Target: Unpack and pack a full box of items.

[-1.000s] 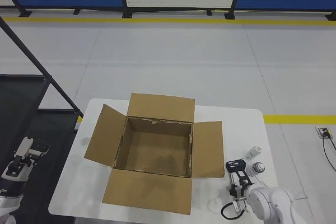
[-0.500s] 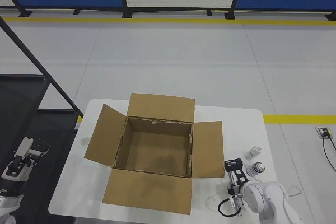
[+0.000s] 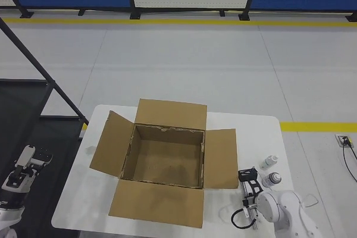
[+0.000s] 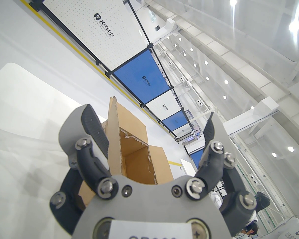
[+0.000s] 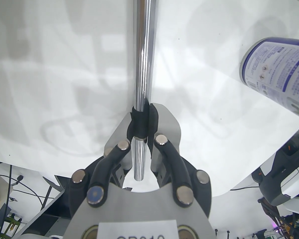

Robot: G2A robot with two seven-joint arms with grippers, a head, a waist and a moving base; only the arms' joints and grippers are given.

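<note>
The cardboard box (image 3: 157, 202) sits open mid-table (image 3: 256, 131), flaps spread, seemingly empty. Near its right flap, the right gripper (image 5: 142, 115) is clenched on a chrome rod (image 5: 143, 38), beside a spray can (image 5: 276, 70) and a small bottle (image 3: 269, 160). The left gripper (image 4: 149, 118) hangs spread wide, off the table's left edge.

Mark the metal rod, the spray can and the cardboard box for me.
metal rod (image 5: 144, 50), right wrist view, middle of the bare shaft.
spray can (image 5: 279, 73), right wrist view, labelled side of the body.
cardboard box (image 3: 157, 202), top view, the opened flap nearest the robot.
</note>
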